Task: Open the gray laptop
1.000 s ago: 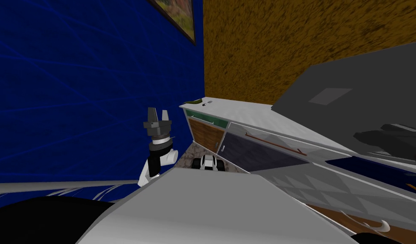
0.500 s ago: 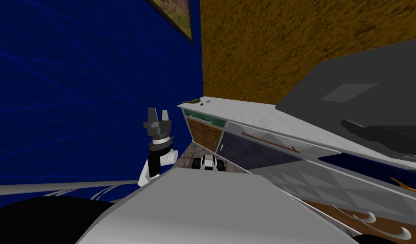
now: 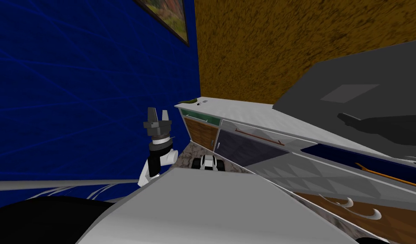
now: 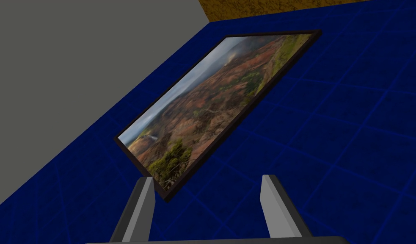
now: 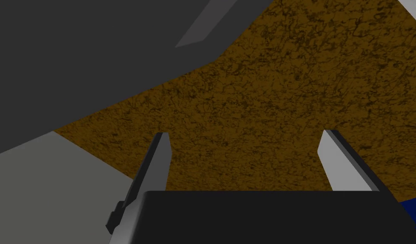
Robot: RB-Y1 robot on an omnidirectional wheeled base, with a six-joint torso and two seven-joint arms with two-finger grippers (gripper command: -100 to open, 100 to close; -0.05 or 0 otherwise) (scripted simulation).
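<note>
My head view has swung a little over the last second: the long white counter [image 3: 245, 111] slid across it, while my left gripper [image 3: 158, 111] kept its raised pose, fingers spread and empty. I judge I'm still lining up. The one broad dark grey laptop [image 5: 97, 55] slopes close beside my right gripper [image 5: 245, 134], whose two fingers gape with nothing between them. One laptop, one counter.

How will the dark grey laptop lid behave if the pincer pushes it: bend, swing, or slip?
The dark grey flat laptop lid looks like one rigid slab with straight edges, so it probably swings whole rather than flexing. Its surface looks plain and smooth, so the thin blades of the open right pincer may slide on it.
</note>
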